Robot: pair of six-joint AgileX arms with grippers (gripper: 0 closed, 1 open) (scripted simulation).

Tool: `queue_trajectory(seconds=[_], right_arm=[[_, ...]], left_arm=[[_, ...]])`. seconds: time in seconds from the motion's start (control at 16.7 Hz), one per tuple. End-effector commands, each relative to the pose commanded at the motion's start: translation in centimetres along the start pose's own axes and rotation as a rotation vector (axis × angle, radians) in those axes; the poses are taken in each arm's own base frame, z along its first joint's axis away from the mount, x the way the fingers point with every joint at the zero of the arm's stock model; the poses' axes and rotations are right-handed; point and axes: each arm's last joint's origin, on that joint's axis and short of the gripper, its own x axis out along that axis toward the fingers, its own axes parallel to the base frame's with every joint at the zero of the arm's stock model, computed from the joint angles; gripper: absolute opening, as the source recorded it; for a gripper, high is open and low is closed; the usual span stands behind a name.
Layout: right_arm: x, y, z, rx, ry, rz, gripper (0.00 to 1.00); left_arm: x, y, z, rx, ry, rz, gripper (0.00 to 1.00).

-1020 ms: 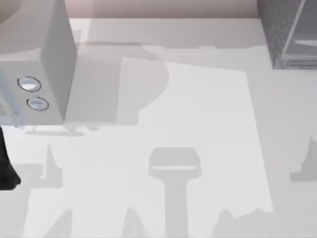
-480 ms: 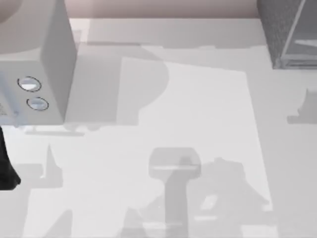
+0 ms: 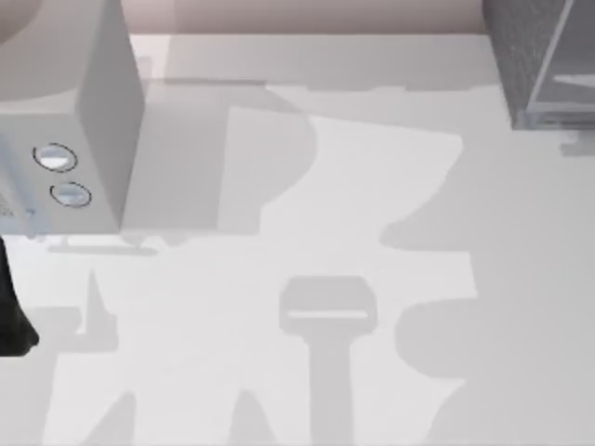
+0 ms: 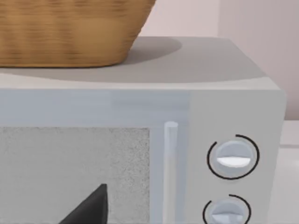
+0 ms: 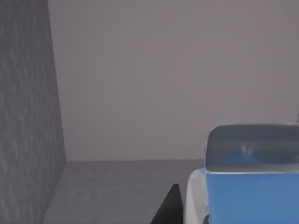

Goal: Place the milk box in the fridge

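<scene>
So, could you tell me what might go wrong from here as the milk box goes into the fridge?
1. In the right wrist view the milk box sits close to the camera beside a dark fingertip; the grip itself is hidden, so a slip is possible.
2. The fridge stands at the table's far right corner; its speckled wall rises close by, so the carton might clip it.
3. The left arm is parked facing the light grey box, likely harmless.

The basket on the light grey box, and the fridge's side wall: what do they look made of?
The basket looks like woven wicker or rattan: tan, matte, with fine ribbed weave lines. The fridge wall looks like dark grey speckled stone or textured coated metal, matte; the render leaves that open. Its panel looks glassy and translucent.
</scene>
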Motion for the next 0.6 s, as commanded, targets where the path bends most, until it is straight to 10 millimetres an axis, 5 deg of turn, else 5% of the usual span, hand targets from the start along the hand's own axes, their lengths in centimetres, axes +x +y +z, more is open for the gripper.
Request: queue_trajectory(seconds=[0.3, 0.6], right_arm=[[4.4, -1.9, -6.7, 0.001, 0.019, 0.028, 0.00], [5.2, -2.3, -8.6, -0.001, 0.018, 0.040, 0.00]], left_arm=[[0.0, 0.0, 0.0, 0.000, 0.000, 0.000, 1.00], [0.0, 0.0, 0.0, 0.000, 0.000, 0.000, 1.00]])
